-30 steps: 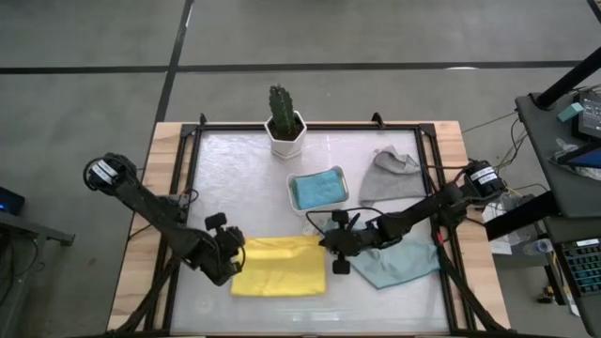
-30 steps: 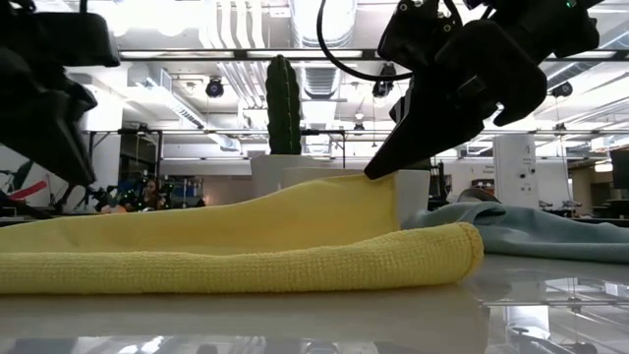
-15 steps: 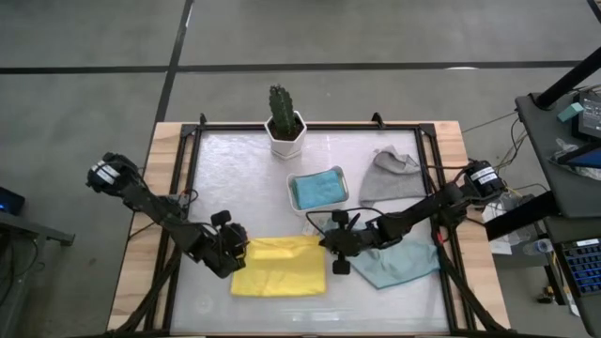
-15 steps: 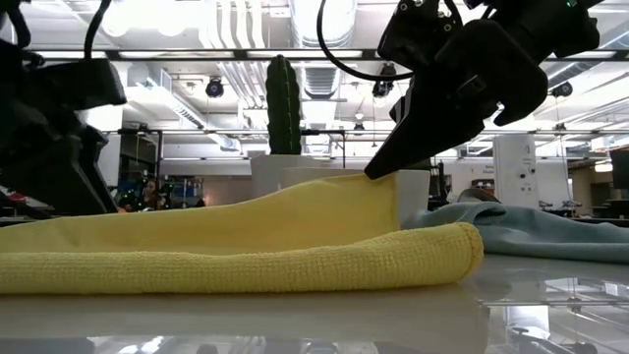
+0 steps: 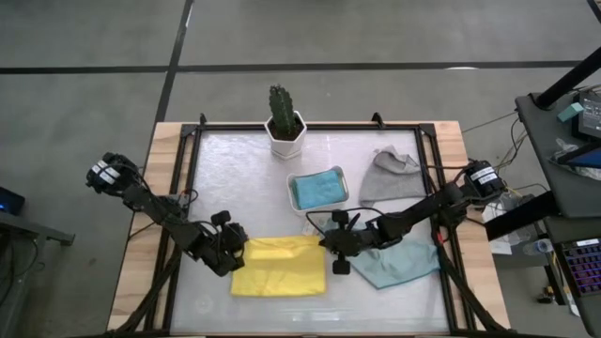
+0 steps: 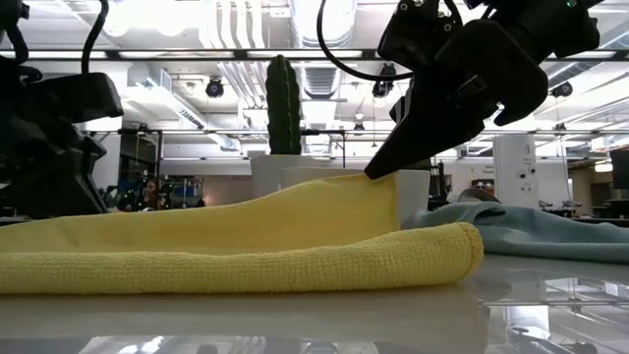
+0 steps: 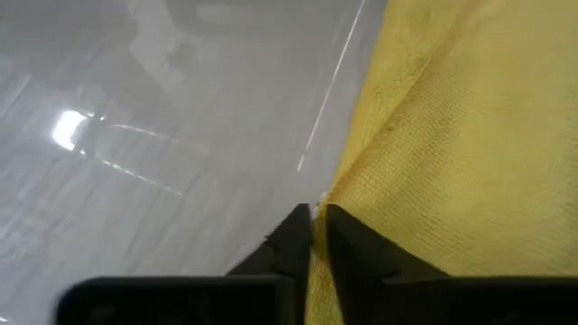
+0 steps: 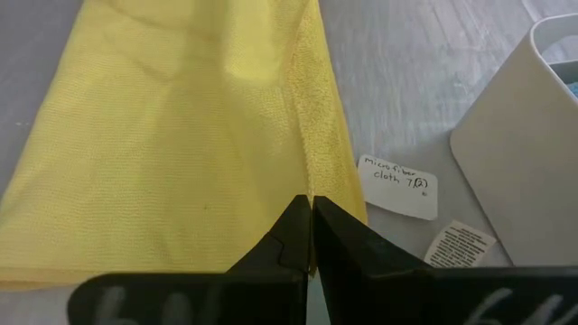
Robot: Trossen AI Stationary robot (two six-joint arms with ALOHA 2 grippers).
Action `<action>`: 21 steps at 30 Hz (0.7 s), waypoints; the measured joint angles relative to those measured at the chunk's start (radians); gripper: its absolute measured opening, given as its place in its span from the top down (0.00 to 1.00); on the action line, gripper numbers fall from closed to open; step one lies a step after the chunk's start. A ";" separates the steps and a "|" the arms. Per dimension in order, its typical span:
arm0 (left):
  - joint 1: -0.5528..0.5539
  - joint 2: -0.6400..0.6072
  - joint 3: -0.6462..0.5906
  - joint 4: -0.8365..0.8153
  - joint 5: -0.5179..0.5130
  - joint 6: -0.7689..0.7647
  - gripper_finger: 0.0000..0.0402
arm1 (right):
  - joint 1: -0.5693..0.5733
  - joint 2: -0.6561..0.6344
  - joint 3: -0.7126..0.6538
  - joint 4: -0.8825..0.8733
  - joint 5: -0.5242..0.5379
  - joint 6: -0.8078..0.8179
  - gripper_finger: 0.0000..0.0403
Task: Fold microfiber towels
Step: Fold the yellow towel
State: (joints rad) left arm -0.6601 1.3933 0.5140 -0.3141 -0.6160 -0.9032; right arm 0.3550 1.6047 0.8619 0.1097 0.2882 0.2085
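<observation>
The yellow towel [image 5: 279,266] lies folded at the table's near middle. My right gripper [image 5: 331,246] is at its far right corner, shut on it. My left gripper [image 5: 231,248] is at its left edge, shut on it. The pale teal towel [image 5: 399,264] lies crumpled to the right. The grey towel [image 5: 390,175] lies at the far right. The bright blue towel [image 5: 317,188] lies in the white tray [image 5: 293,199]. The olive green towel is out of view. My left gripper pinches the yellow towel's left edge [image 7: 336,194] between its two fingers, slanting down from the table's left. One layer or several, I cannot tell. The towel lies on the table there. My right gripper pinches the towel's upper layer at the right edge [image 8: 312,185] near the far corner, slanting down from the right. That corner [image 6: 385,183] is held up off the table, and the rest of the layer slopes down to the left.
A cactus in a white pot [image 5: 285,128] stands at the far middle. The white tray stands just beyond the yellow towel. A white label [image 8: 397,187] on the towel's edge lies on the table by my right gripper. Bare table shows at the far left [image 5: 235,178].
My left gripper has come down to the yellow towel's left edge. My right gripper and the raised corner have kept still.
</observation>
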 joint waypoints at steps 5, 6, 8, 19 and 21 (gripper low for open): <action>0.000 -0.003 0.014 -0.001 0.021 0.024 1.00 | 0.000 0.000 0.000 0.000 0.000 0.000 0.98; 0.000 -0.007 0.020 -0.004 0.036 0.034 1.00 | 0.002 0.000 0.000 0.000 0.000 0.000 0.98; -0.001 -0.022 0.041 -0.022 0.065 0.053 1.00 | 0.006 -0.007 0.000 -0.001 -0.002 0.000 0.98; -0.015 -0.132 0.213 -0.124 0.291 0.152 1.00 | 0.055 -0.041 0.007 0.007 -0.112 0.011 0.98; -0.029 -0.140 0.252 -0.123 0.333 0.151 1.00 | 0.068 -0.042 0.023 0.007 -0.170 0.009 0.98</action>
State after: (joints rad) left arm -0.6887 1.2535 0.7662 -0.4370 -0.2825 -0.7517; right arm 0.4230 1.5631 0.8852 0.1163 0.1184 0.2171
